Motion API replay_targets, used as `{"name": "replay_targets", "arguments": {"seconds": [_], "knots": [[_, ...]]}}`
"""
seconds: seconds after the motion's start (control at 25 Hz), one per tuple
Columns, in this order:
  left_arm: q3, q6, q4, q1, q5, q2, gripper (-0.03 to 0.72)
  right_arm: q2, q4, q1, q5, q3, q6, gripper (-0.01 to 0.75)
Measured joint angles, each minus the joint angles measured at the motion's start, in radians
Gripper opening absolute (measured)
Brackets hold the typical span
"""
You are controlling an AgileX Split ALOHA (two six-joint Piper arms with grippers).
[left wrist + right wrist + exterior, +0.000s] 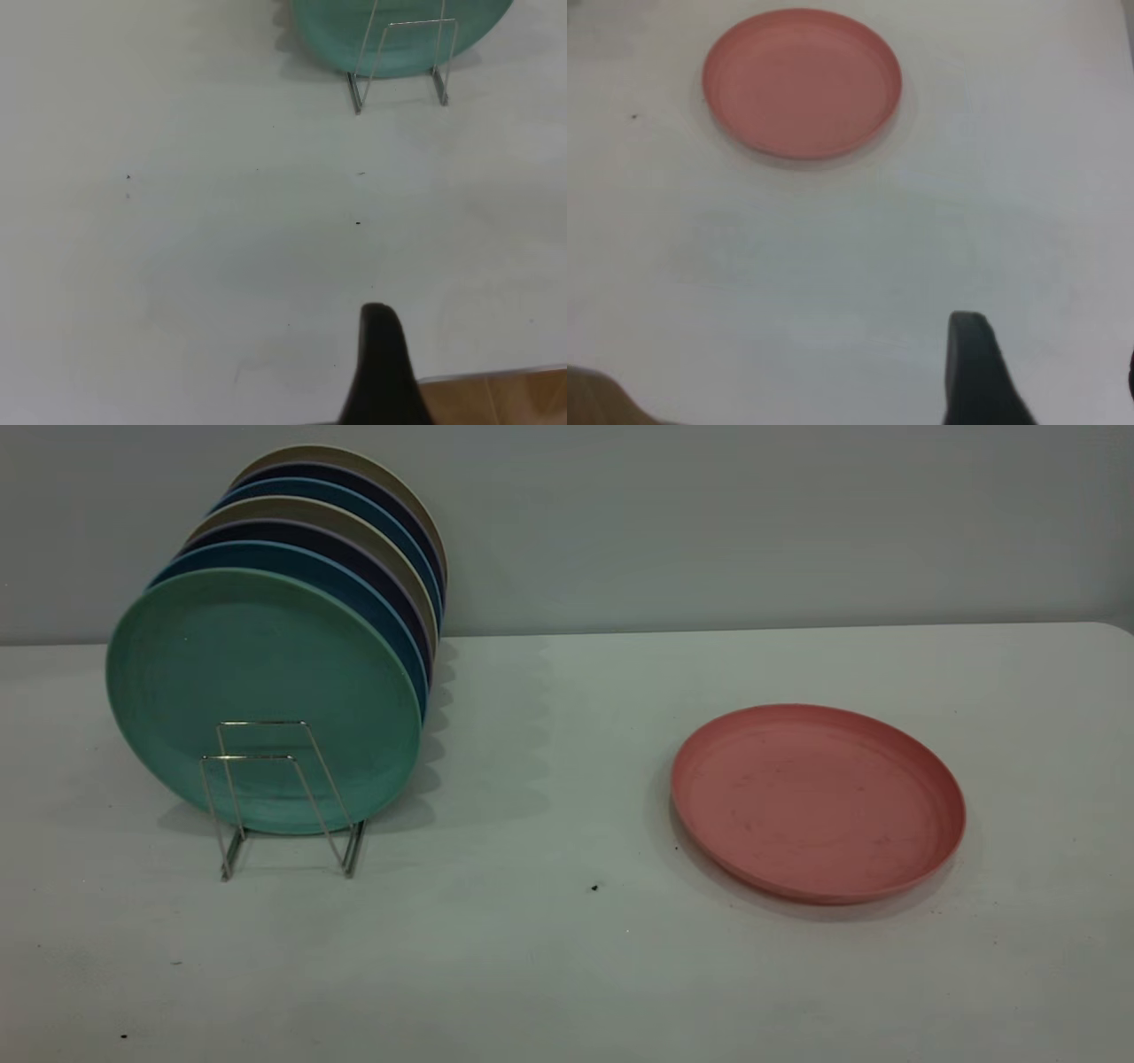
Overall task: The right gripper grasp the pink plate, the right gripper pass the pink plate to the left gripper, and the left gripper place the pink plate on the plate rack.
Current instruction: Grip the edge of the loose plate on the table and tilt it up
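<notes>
Ahead of the right gripper (979, 372), which is part open, the salmon-pink plate (802, 81) lies flat, round, low-rimmed, faintly scuffed.

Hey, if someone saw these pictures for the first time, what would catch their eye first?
Probably the pink plate, lying flat and alone on the right side of the white table. Next, the row of upright plates on the left, fronted by a teal-green plate standing in the wire plate rack. Neither arm appears in the exterior view; only a black finger shows in each wrist view.
</notes>
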Motion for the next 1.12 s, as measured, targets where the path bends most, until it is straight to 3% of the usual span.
{"name": "replay_targets", "arguments": {"seconds": [0.2, 0.36, 0.52, 0.84, 1.12], "knots": [[-0.012, 0.000, -0.048, 0.000, -0.050, 0.024, 0.552, 0.035, -0.002, 0.000, -0.025, -0.014, -0.037, 0.425], [-0.012, 0.003, -0.058, 0.000, -0.101, 0.164, 0.541, 0.152, 0.001, 0.000, -0.147, -0.021, -0.052, 0.425], [-0.012, 0.052, -0.137, 0.000, -0.224, 0.323, 0.541, 0.331, 0.069, 0.000, -0.281, -0.023, -0.072, 0.425], [-0.015, 0.326, -0.445, 0.000, -0.388, 0.581, 0.541, 0.766, 0.427, 0.000, -0.439, -0.023, -0.347, 0.425], [-0.089, 0.361, -0.491, 0.000, -0.399, 0.700, 0.541, 1.185, 0.793, 0.000, -0.544, -0.129, -0.699, 0.425]]}}
